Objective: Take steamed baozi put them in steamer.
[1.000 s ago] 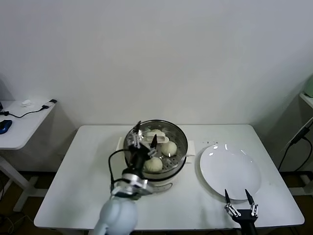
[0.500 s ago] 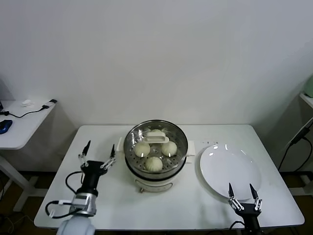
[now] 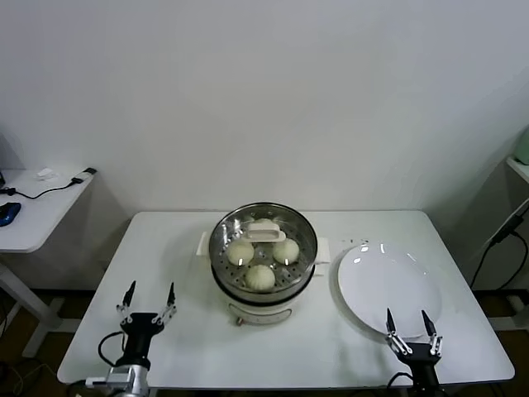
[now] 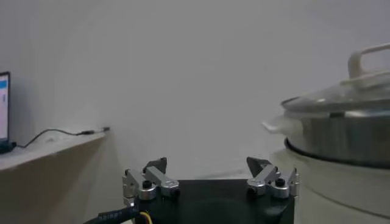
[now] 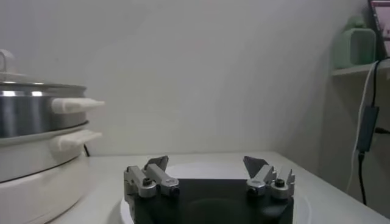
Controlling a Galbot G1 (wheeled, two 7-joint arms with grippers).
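Your steamed baozi (image 3: 259, 277) sit inside the steamer (image 3: 264, 252) at frame centre: three show plainly, and a fourth seems to hide behind the white handle piece (image 3: 266, 233), though that part is hard to read. The plate (image 3: 388, 288) at right holds none, so loading looks done. Your left gripper (image 3: 147, 301), jaws wide and empty, sits lower left, with the buns up and to its right. Your right gripper (image 3: 410, 325), also spread, waits at the plate's lower edge, about equally far.

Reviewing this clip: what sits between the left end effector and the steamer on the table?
Nothing. In the head view, only bare table separates the open left end effector from the steamer, which holds the baozi.
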